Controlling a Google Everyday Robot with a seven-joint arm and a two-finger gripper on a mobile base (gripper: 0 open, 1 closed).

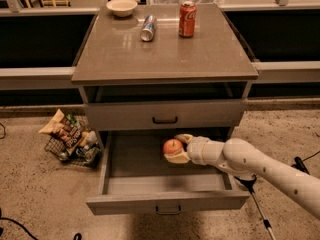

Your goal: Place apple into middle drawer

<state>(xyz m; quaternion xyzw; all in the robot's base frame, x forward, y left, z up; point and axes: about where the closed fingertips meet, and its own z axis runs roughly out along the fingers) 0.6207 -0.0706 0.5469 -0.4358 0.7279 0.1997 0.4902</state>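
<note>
The middle drawer (167,200) is pulled open below the shut grey drawer front (165,115). Its grey floor is bare. My gripper (175,148) reaches in from the right and is shut on the red-orange apple (173,146). It holds the apple over the drawer's right-centre part. One cream finger (177,157) sits under the apple and another behind it. Whether the apple touches the drawer floor cannot be told.
On the cabinet top (165,54) stand a red cola can (187,19), a silver can lying on its side (148,28) and a small bowl (122,6). A wire basket of snack bags (70,138) sits on the floor at the left. A dark stand leg (257,209) is at the right.
</note>
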